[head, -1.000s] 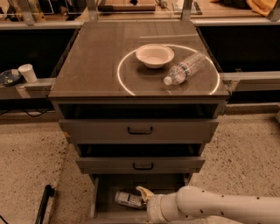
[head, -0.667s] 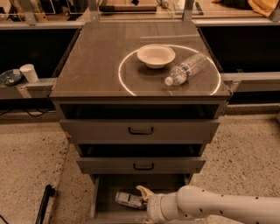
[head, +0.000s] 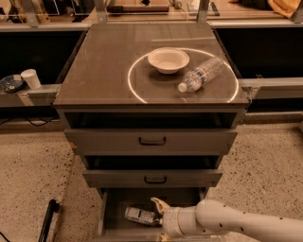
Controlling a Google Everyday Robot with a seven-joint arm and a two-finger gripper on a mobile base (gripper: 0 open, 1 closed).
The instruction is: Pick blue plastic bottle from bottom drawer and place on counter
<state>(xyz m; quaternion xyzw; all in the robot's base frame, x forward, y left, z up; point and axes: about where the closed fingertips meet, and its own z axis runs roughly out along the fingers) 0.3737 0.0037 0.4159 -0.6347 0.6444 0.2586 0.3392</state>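
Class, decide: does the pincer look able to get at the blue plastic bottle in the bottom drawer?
Probably yes: the pincer sits inside the open bottom drawer, beside the blue plastic bottle.

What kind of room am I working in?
Likely a test lab: thin white circle marked on the dark glossy counter, speckled floor, cluttered workbenches behind. The gripper is in the grey bottom drawer by the pale bluish plastic bottle.

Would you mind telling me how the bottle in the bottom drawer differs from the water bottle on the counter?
The blue plastic bottle lies in the bottom drawer, beside the gripper; the water bottle lies on the counter. The blue plastic bottle looks pale with a white label; the water bottle is clear and white-capped. Both lie on their sides.
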